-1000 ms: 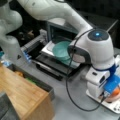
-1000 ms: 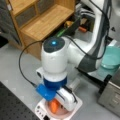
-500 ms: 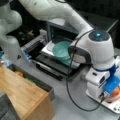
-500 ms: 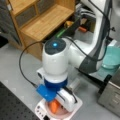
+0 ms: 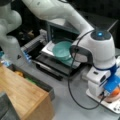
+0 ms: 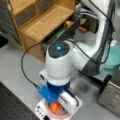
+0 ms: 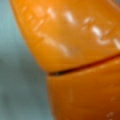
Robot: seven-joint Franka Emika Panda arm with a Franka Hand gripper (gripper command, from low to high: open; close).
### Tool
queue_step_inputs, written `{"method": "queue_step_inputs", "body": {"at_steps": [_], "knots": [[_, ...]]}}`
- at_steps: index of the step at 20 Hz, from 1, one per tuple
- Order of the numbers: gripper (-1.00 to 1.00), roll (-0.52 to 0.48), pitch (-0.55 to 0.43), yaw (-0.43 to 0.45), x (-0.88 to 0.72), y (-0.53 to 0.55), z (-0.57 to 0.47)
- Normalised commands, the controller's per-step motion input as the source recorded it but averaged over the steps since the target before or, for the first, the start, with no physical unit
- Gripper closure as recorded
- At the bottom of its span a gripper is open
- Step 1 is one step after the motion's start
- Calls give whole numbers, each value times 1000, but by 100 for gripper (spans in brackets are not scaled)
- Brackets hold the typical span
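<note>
My gripper [image 5: 107, 94] is low over a white board [image 5: 113, 108] at a front view's bottom right, its fingertips hidden behind the hand and a blue mount. Right at it lies an orange object [image 5: 115, 93] on a pink plate [image 5: 109, 99]. In a front view the gripper [image 6: 60, 106] is down at the same orange object [image 6: 54, 107] on the pink plate [image 6: 59, 115] and white board [image 6: 39, 110]. The orange object [image 7: 82, 62] fills most of the wrist view, very close, with a dark seam across it.
A small oven [image 5: 60, 28] stands open with a teal bowl [image 5: 62, 50] on its lowered door. A wooden shelf unit [image 5: 22, 96] and a dark bin [image 5: 40, 82] lie at a front view's lower left. The shelf [image 6: 42, 22] and bowl [image 6: 113, 58] flank the arm.
</note>
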Motion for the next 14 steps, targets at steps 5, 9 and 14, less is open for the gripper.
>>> {"method": "queue_step_inputs", "body": {"at_steps": [5, 9, 14], "knots": [[-100, -350, 30, 52, 168, 90, -35], [100, -354, 55, 56, 152, 89, -33], [100, -335, 53, 60, 139, 107, -30]]}}
